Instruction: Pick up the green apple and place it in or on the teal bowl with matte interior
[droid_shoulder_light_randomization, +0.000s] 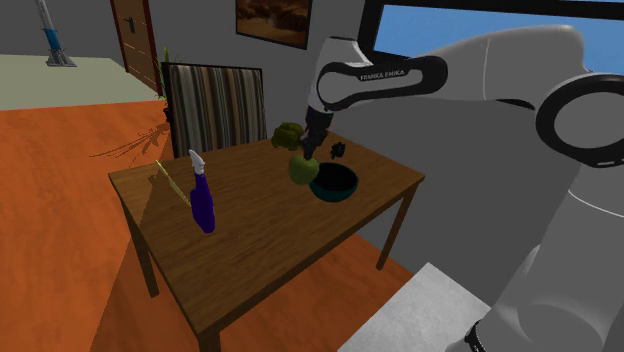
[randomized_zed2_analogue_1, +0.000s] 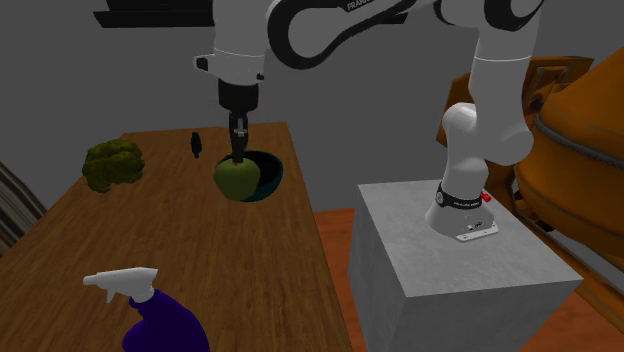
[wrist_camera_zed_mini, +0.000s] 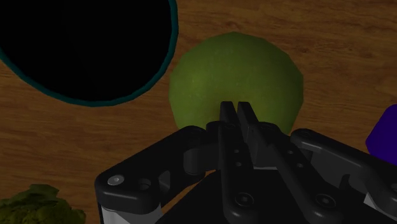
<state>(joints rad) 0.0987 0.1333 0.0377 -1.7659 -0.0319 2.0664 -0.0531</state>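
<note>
Reaching out from its grey box stand, the white Franka arm with dark joints bends down over the far end of a brown rectangular wooden table. A chair with a brown and cream striped back stands against the table's far side in the shoulder view. Near the table's other end, well apart from the arm, a purple spray bottle with a white trigger head stands upright. Close to the edge nearest the stand sits the round teal bowl with a dark interior. A lumpy dark-green leafy clump lies on the wood well to the second exterior view's left of the bowl. The round green apple is just beside the bowl, on the side toward the spray bottle. Its edge overlaps the bowl's rim in the second exterior view, and it is outside the bowl in the wrist view. The pictures do not show whether the apple rests on the wood or hangs just above it. The all-black two-finger gripper points straight down onto the apple's top, its fingers drawn almost together and pinched on the crown of the fruit, with only a thin slit between them. A small black object, too small to identify, stands on the table beyond the bowl.
</note>
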